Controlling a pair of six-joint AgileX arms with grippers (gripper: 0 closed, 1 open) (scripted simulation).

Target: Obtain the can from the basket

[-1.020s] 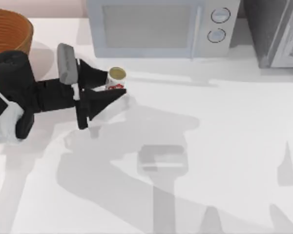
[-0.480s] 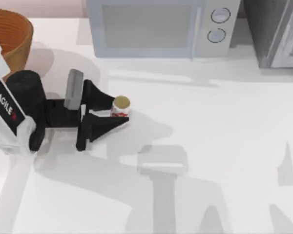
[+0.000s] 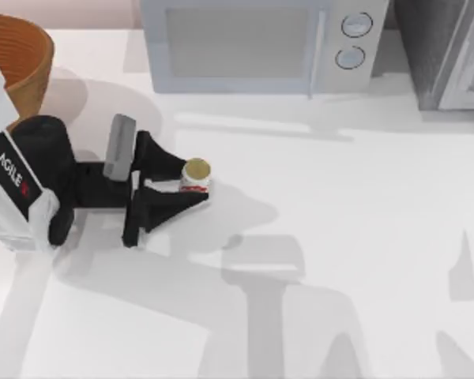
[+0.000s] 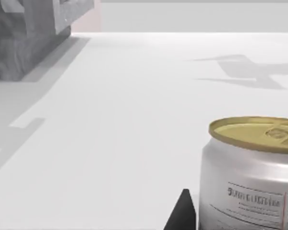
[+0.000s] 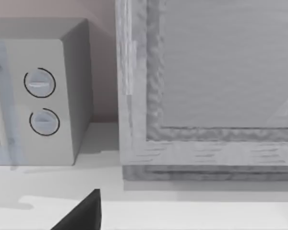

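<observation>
The can [image 3: 195, 174], short with a dull gold top and a white label with red marks, stands upright to the right of the basket and outside it. My left gripper [image 3: 194, 182] is shut on the can, one black finger on each side. The left wrist view has the can [image 4: 252, 175] close up, with one dark fingertip [image 4: 182, 215] beside it. The orange-brown woven basket [image 3: 20, 47] sits at the table's far left corner, behind the left arm. One dark fingertip [image 5: 81, 214] of my right gripper shows in the right wrist view.
A grey microwave [image 3: 253, 43] stands along the back edge, with two round dials [image 3: 355, 39]. A grey textured cabinet [image 3: 450, 55] fills the far right corner. White tabletop [image 3: 340, 237] stretches across the middle and right.
My left gripper carried the can toward the front of the table and slightly right. Over the last half second it has hardly moved.
</observation>
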